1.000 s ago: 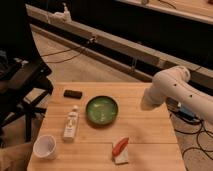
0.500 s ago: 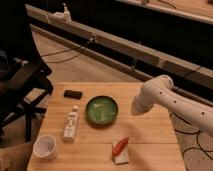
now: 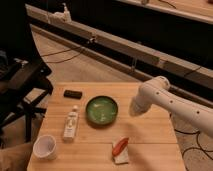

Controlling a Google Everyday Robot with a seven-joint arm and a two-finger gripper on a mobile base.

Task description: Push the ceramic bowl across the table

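The green ceramic bowl (image 3: 101,110) sits upright near the middle of the light wooden table (image 3: 150,132). The white arm reaches in from the right, and its gripper (image 3: 134,110) hangs low over the table just right of the bowl, a small gap from its rim. The end of the arm hides the fingers.
A white cup (image 3: 46,147) stands at the front left corner. A white bottle (image 3: 71,123) lies left of the bowl. A small black object (image 3: 73,94) lies at the back left. A red item on a white napkin (image 3: 120,149) lies at the front. A black chair (image 3: 20,85) stands left of the table.
The arm has swung left and lower over the table, bringing the gripper from the table's right edge to just beside the bowl. The bowl has not moved.
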